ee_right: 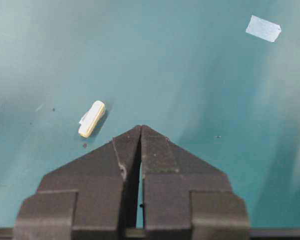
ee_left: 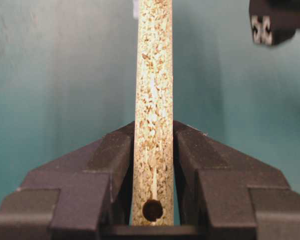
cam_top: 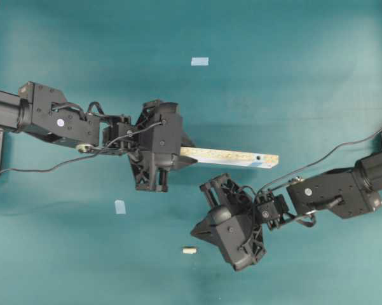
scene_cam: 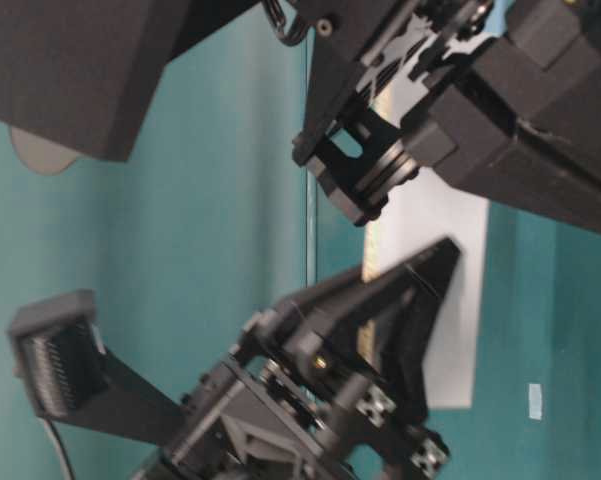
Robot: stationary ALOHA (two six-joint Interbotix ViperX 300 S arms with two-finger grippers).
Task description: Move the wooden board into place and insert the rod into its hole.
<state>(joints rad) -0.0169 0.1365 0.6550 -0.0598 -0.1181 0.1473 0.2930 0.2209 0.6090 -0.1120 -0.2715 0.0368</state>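
The wooden board [cam_top: 232, 156] is held level above the teal table, its speckled edge up, with a small dark hole [cam_top: 259, 155] near its free right end. My left gripper [cam_top: 183, 155] is shut on the board's left end. In the left wrist view the board [ee_left: 153, 90] stands between the two fingers, and another hole [ee_left: 152, 210] shows close to the palm. The rod [cam_top: 189, 250], a short cream dowel, lies on the table in front. My right gripper [cam_top: 197, 230] hovers just above and right of it, shut and empty. In the right wrist view the rod [ee_right: 92, 118] lies left of the tips [ee_right: 141, 127].
Light-blue tape squares lie on the table: one at the back [cam_top: 199, 61], one front left [cam_top: 120, 206], the latter probably the one seen from the right wrist [ee_right: 263, 28]. From table level the board's white face [scene_cam: 450, 290] shows between both arms, with a tape square [scene_cam: 535, 400] nearby.
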